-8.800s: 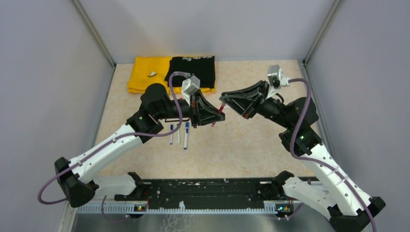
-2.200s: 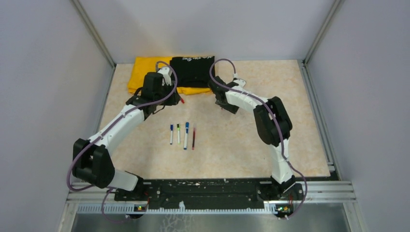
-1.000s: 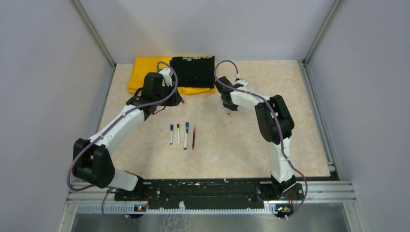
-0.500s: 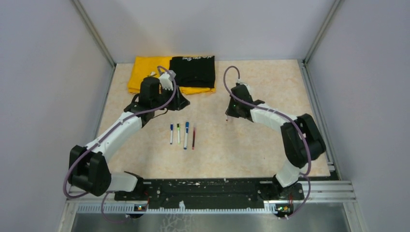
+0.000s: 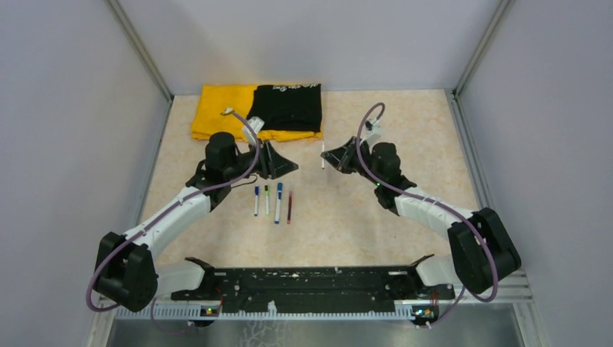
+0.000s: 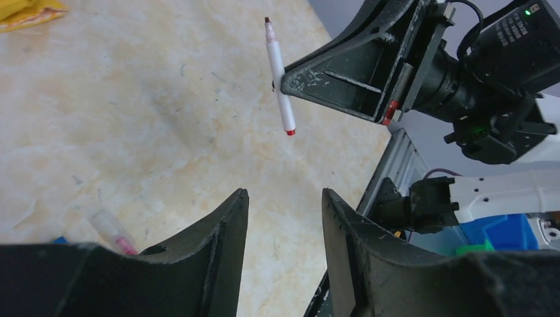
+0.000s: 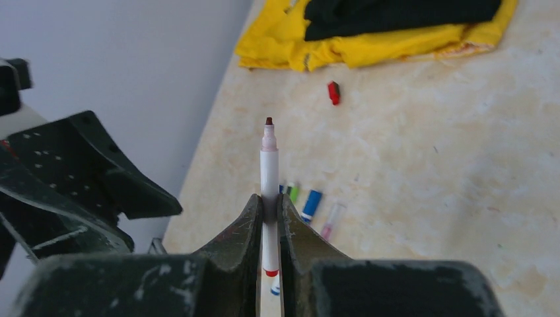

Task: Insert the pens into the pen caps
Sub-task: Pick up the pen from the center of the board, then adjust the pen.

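My right gripper point(image 7: 269, 198) is shut on a white pen point(image 7: 269, 155), which lies about level with its dark red tip bare. In the top view this pen point(image 5: 322, 152) hangs above the table in the right gripper point(image 5: 327, 157). My left gripper point(image 6: 284, 195) faces it from the left, jaws open with nothing between them; the held pen point(image 6: 278, 86) lies a little beyond its fingertips. A small red pen cap point(image 7: 333, 92) lies on the table near the yellow cloth. Several pens point(image 5: 272, 202) lie in a row on the table below the grippers.
A yellow cloth point(image 5: 217, 110) with a black cloth point(image 5: 289, 105) on it lies at the back of the table. Grey walls close in the left, right and back sides. The arms' black base rail point(image 5: 303, 285) runs along the near edge.
Both arms have come down lower over the table. The right gripper has lifted the pen and turned it towards the left one. The left jaws have widened.
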